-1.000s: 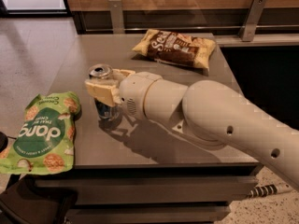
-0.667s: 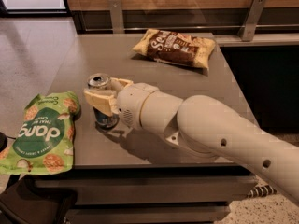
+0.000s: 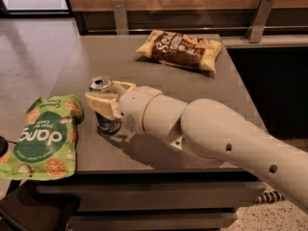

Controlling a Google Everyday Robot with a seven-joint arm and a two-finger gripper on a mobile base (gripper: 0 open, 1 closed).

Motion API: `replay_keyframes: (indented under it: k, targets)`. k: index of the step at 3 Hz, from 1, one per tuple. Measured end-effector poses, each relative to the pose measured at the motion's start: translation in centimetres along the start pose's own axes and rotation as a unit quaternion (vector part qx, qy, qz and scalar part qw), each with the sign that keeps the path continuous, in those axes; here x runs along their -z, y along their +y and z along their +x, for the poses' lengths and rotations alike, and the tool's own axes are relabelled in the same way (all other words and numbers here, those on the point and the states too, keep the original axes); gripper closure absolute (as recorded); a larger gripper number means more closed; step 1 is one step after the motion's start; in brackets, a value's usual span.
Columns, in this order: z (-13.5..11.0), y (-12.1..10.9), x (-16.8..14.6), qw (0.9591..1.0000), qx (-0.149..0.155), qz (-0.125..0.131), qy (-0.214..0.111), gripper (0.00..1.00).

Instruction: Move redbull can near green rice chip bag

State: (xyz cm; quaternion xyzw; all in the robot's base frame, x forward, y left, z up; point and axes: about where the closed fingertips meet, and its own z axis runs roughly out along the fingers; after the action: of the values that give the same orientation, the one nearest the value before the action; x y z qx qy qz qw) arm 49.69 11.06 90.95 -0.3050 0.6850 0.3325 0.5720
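The redbull can (image 3: 102,86) stands upright on the grey table (image 3: 159,66), silver top showing, blue lower body partly hidden. My gripper (image 3: 107,99) is opening on the can, its cream fingers (image 3: 98,101) around the can's middle. The green rice chip bag (image 3: 44,137) lies flat at the table's front left corner, hanging over the edge, a short gap to the left of the can. My white arm (image 3: 216,138) reaches in from the lower right.
A yellow and brown chip bag (image 3: 180,49) lies at the table's back right. A wooden wall panel with metal brackets (image 3: 260,18) runs behind the table. The floor (image 3: 33,47) lies to the left.
My gripper and the can have moved down a little. The bags have not moved.
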Motion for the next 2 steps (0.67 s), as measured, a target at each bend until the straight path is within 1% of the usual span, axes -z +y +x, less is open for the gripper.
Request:
replay_keyframes:
  k: [2]
  targets:
    - [-0.09,0.3,-0.14,1.0,0.002,-0.002,0.001,0.07]
